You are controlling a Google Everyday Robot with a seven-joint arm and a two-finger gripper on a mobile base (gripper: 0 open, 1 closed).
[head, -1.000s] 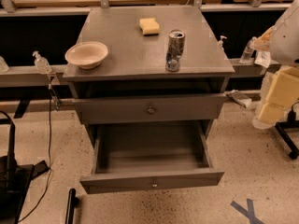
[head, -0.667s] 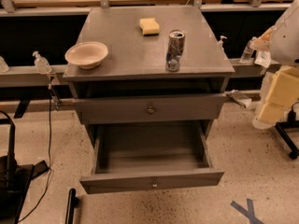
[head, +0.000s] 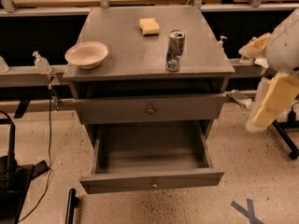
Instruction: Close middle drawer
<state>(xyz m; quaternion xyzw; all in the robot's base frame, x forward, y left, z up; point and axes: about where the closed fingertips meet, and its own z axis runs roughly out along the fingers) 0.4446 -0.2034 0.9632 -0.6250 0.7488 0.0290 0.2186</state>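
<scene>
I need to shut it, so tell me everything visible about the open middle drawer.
The middle drawer is grey metal, wide and shallow, with a plain flat front and tiny round centre knob. It stands pulled far out below the upper drawer, level, its tray empty. Nothing touches it; the gripper hangs apart at the right.

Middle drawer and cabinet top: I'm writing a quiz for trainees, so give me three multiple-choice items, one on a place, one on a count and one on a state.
1. Where is the gripper?
A. right of the cabinet, clear of it
B. on a drawer knob
C. over the bowl

2. How many things stand on the cabinet?
A. two
B. three
C. five

3. The middle drawer is
A. fully shut
B. pulled far out
C. taken off the cabinet

Answers:
1 A, it hangs beside the cabinet's right side, touching nothing.
2 B, a bowl, a yellow sponge and a can.
3 B, its inside lies exposed.
</scene>
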